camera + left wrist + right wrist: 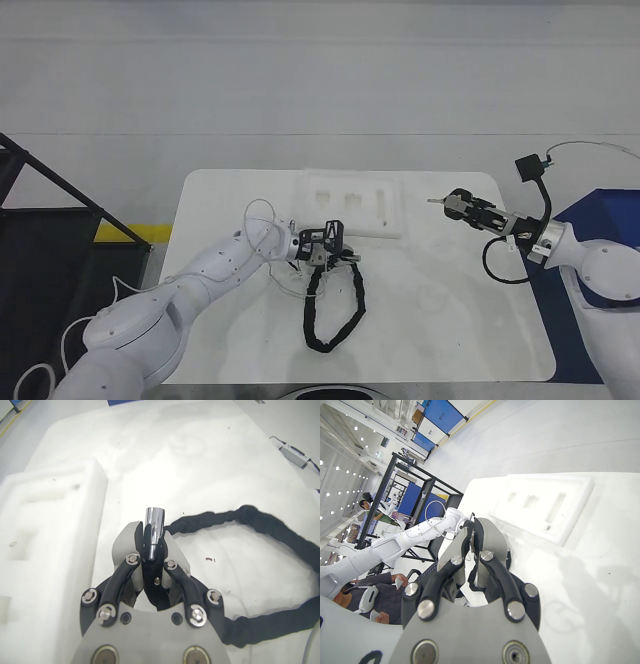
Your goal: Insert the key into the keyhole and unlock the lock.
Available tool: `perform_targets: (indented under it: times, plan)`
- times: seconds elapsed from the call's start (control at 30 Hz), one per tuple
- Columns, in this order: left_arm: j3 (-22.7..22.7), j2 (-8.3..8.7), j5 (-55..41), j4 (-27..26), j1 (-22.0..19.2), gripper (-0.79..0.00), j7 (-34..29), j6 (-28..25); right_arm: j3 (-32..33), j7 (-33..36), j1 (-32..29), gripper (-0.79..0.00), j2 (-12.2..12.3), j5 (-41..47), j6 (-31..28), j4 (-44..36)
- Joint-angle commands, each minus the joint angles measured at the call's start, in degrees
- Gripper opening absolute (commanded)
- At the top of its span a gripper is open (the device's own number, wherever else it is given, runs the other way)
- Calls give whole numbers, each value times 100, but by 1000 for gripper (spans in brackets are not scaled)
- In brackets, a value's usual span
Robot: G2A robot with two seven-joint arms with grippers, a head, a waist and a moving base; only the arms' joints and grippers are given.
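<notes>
Two grippers each hold one half of the job, well apart above a white tabletop (450,320). The left gripper (325,243) (150,531) sits near the middle of the tabletop, clamped on the lock (330,262). Its fingers press on the lock's shiny metal cylinder (155,517), which sticks out past the fingertips. The cylinder's long axis runs on from the gripper toward the right edge of the tabletop. Its end face, where the keyhole most likely is, turns away from the wrist camera.

A black fabric-covered chain (335,310) (275,525) trails from the cylinder. It lies in a loose loop on the tabletop, reaching toward the near edge.

The right gripper (458,205) (473,530) hovers toward the right edge and a little nearer the far edge than the lock. It is closed on the key (438,202) (471,517), a thin metal blade whose tip juts just past the fingertips. The key's long axis points toward the left edge, roughly facing the cylinder but offset toward the far edge.

Judging from this, the right arm has to bring the key across and slightly nearer, lining both axes up before pushing in.

A white foam tray (390,225) (62,482) (572,530) with cut-out pockets rests at the far edge, just beside the left gripper.
</notes>
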Motion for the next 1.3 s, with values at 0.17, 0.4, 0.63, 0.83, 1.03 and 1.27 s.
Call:
perform_targets:
  times: [0.17,0.4,0.63,0.83,1.03,1.27]
  plan:
    - [-349,162,-164,-636,-117,-785,424,-482,0,0,0,-785,0,0,0,0]
    - [-767,392,-321,-1652,-85,-785,693,-993,50,192,-67,-785,26,-100,57,-164]
    - [-1018,487,-578,-2412,19,-785,715,-1125,589,1123,-378,-785,149,-89,321,-798]
    - [-1083,420,-465,-2678,39,-785,1006,-949,1246,1232,-796,-785,202,215,528,-1393]
    - [-880,158,-488,-2343,-34,-785,1474,-851,1682,1207,-1235,-785,218,457,486,-1879]
    - [-493,-224,-580,-1756,-203,-785,1946,-380,1769,1151,-1476,-785,237,339,547,-2071]
